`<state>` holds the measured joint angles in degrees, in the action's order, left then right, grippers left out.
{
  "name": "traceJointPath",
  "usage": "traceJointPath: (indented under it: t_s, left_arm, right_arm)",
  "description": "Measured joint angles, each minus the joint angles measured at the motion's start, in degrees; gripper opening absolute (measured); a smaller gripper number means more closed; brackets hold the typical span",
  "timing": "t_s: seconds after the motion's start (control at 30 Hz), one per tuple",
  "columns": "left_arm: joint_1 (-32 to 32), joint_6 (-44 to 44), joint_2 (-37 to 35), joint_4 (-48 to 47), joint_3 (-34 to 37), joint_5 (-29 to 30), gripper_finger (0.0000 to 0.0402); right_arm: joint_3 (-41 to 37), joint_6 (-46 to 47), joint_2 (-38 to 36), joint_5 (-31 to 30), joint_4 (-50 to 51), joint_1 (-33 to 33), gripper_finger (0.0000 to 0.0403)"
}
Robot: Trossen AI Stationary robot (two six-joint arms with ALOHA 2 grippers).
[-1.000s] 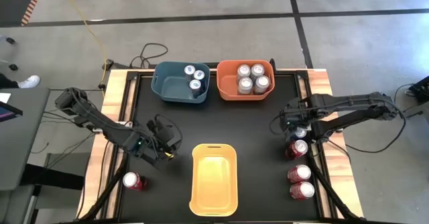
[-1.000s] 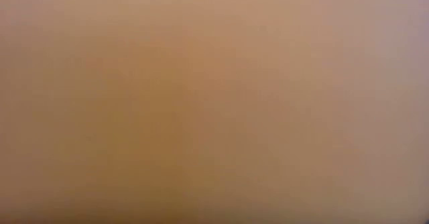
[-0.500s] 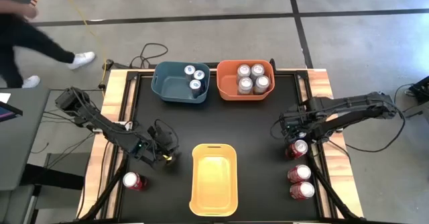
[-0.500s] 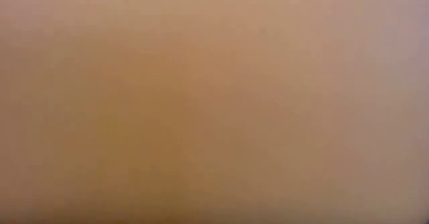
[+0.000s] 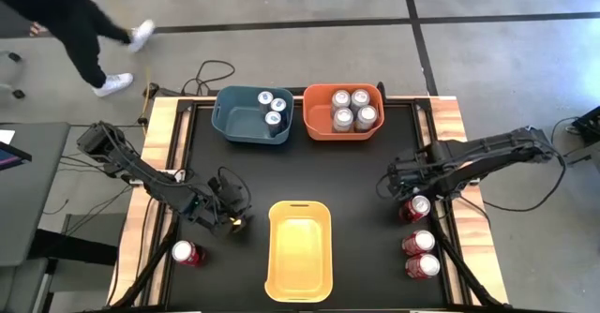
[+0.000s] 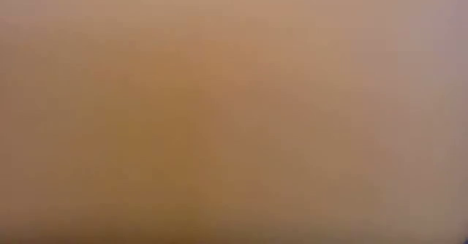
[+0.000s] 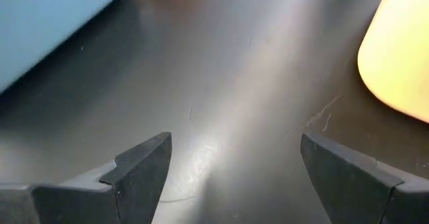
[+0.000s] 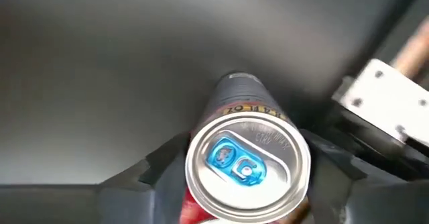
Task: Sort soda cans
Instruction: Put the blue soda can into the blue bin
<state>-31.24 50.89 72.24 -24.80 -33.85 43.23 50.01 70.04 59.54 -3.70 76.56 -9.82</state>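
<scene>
1. Grey concrete floor with cables surrounds my table (image 5: pixel 356 177), a matte black top framed in pale wood; a person (image 5: pixel 80 18) walks past the far left corner. The low view is a plain tan blur and tells me nothing.
2. One red can (image 5: pixel 187 253) with a silver top stands upright at the front left edge, well apart from everything else.
3. My left arm reaches in low from the left; my left gripper (image 5: pixel 234 217) hovers over bare tabletop just beside the yellow bin, its dark wedge-shaped fingers (image 7: pixel 144 167) spread wide and holding nothing.
4. The smooth blue plastic bin (image 5: pixel 228 116) holds three blue cans (image 5: pixel 270 108).
5. The rounded yellow bin (image 5: pixel 300 290) sits at front centre.
6. The orange bin (image 5: pixel 319 126) holds four silver cans (image 5: pixel 352 109).
7. My right arm stretches in from the right; my right gripper (image 5: pixel 405 184) straddles a blue-grey can (image 8: pixel 244 160), fingers on either side, though I cannot tell whether they press it.
8. Three more red cans (image 5: pixel 418 243) line the right edge.
</scene>
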Motion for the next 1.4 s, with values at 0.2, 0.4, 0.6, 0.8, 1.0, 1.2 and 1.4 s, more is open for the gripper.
traceJointPath:
  t_s: [0.2,0.4,0.6,0.8,1.0,1.2,1.4]
  left_arm:
    - [1.7,-3.9,0.0,2.9,0.0,0.3,0.0325]
    - [4.1,-7.8,0.0,5.4,0.0,0.0,0.0325]
    - [6.4,-10.1,-0.6,6.6,0.0,-1.0,0.0325]
    - [6.9,-14.2,-3.0,6.1,0.0,-1.0,0.0325]
    - [7.7,-20.3,-7.1,6.4,0.0,-0.9,0.0325]
    - [7.7,-21.8,-9.8,7.0,0.0,-0.8,0.0325]
    - [7.8,-25.7,-8.9,9.4,0.0,-0.5,0.0325]
  right_arm:
    - [2.2,-2.2,1.5,-3.8,-6.6,-0.2,0.0213]
    - [9.6,-11.5,8.0,-6.6,-16.8,2.9,0.0217]
    - [21.5,-26.1,21.2,-7.0,-19.6,8.6,0.0219]
    - [35.8,-38.2,35.5,-6.9,-19.7,12.4,0.022]
    - [51.3,-47.5,48.9,-5.3,-18.2,13.7,0.022]
    - [62.0,-56.3,59.0,-5.2,-16.9,13.1,0.0221]
    - [68.4,-62.8,64.6,-5.2,-14.0,12.4,0.0222]
